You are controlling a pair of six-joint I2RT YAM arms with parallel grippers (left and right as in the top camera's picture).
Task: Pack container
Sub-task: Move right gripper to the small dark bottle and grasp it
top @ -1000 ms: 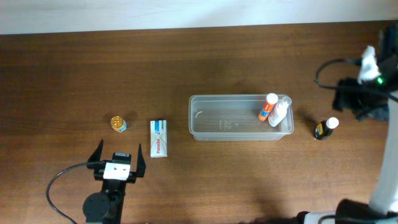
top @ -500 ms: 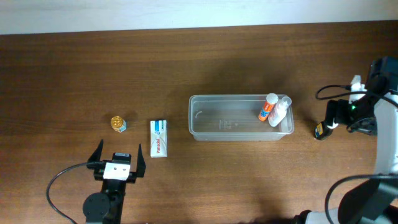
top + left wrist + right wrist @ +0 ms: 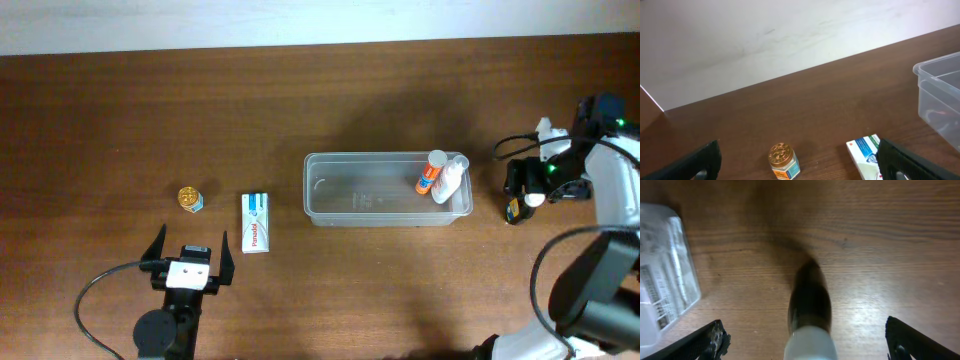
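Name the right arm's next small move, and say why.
Probably lower the right gripper slightly and close on the dark, white-capped bottle: the jaws stand open either side of it, and it sits outside the clear plastic rectangular container.

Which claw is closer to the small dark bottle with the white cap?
Right. The right claw hangs open over the small dark white-capped bottle; the left claw sits far across the table, by the white cardboard box.
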